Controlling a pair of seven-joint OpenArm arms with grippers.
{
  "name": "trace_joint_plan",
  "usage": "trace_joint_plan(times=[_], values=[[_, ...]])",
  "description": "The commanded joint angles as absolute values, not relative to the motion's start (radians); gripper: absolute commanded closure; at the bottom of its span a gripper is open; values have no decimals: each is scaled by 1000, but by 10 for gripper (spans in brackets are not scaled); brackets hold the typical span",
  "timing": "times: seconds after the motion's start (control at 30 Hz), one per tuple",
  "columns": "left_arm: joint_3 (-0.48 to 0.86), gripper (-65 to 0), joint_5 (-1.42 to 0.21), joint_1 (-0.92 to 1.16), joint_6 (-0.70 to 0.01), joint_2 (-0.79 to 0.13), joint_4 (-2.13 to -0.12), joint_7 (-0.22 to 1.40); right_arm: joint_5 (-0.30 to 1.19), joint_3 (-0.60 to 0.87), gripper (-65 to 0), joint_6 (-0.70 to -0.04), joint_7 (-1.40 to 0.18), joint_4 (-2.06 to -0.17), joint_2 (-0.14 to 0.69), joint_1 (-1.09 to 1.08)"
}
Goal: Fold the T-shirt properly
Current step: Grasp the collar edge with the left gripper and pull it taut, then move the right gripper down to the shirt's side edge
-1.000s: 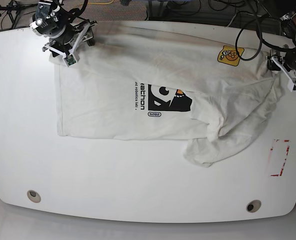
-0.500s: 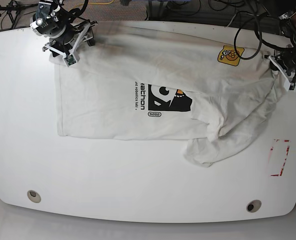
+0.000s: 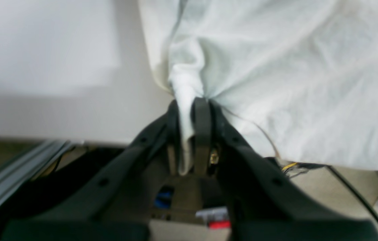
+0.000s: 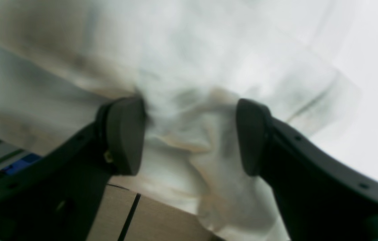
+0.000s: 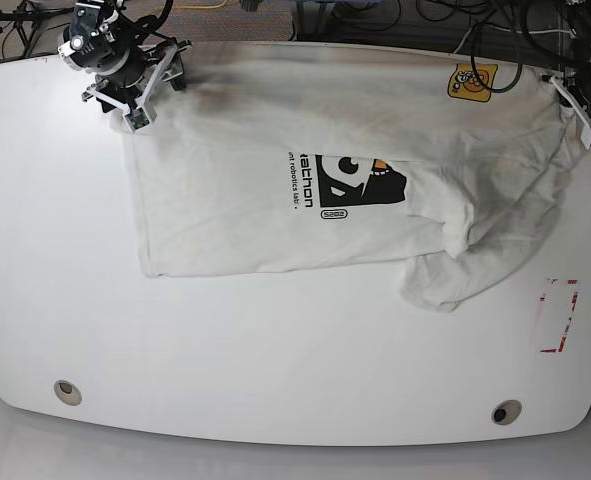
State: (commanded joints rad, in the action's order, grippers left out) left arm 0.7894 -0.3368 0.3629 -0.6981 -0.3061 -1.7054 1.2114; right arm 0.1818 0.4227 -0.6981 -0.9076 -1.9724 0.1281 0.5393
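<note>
We see a broad white table (image 5: 225,350), smooth and glossy with rounded corners, its far edge showing just below the top of the base view. Across its far half lies the T-shirt (image 5: 265,170), soft cream cotton spread mostly flat, with a black printed graphic (image 5: 360,185) near its middle and a rumpled, folded-over heap of cloth hanging toward the near right. A small rounded yellow-orange patch (image 5: 472,80) sits at the shirt's far right corner; in the left wrist view only a sliver of it shows at the frame edge.

The left gripper (image 3: 189,107) has its dark jaws pressed together on a gathered ridge of the T-shirt's edge, the cloth puckering into creases that fan out from the pinch. The right gripper (image 4: 189,134) stands with its jaws spread wide, a bunched fold of fabric lying between the two rounded dark pads (image 4: 125,134); that view is blurred, so we cannot tell whether the pads touch the cloth.

A small red-edged marking (image 5: 558,315) lies on the table at the right, too small to read.
</note>
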Motion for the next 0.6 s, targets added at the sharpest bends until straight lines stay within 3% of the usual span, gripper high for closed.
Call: trace_joint_plan(times=[0.3,0.37,0.6], values=[[789,-43,-337,384,-698,-305,-1713,1211,182,420,-407,-698,-908,-1960,143,532],[785,-83,-337,384,-698,-305,-1716,1211,182,420,-407,-698,-908,-1962,143,532],[783,-325,-337,366,-698,-306,-1722,1213,191,423,-407,-698,-908,-2015,143,539]])
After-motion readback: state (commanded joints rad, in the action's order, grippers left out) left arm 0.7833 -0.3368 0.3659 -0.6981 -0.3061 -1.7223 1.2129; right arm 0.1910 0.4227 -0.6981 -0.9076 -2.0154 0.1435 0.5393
